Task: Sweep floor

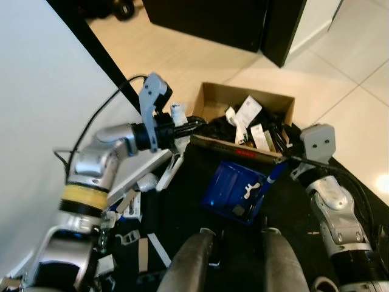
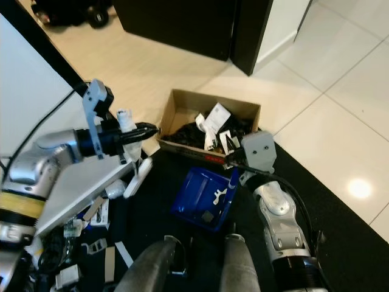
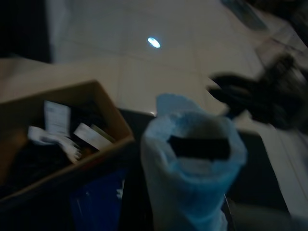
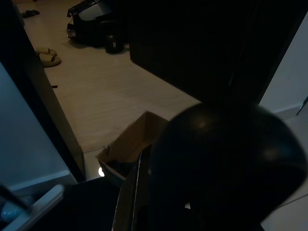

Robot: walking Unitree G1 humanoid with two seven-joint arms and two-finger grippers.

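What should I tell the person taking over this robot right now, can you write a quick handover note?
Left gripper: raised beside the cardboard box, shut on the pale, wrapped handle of a brush.
Right gripper: low by the box's near corner, at the handle of the blue dustpan; whether the fingers are closed on it cannot be told.
Dustpan sits on the black mat just in front of the box, with one small white piece and a small dark square in it.
Done: box already holds paper and dark clutter.
Left: likely drop the held item in the box, empty the dustpan, then clear the litter on the robot's left.
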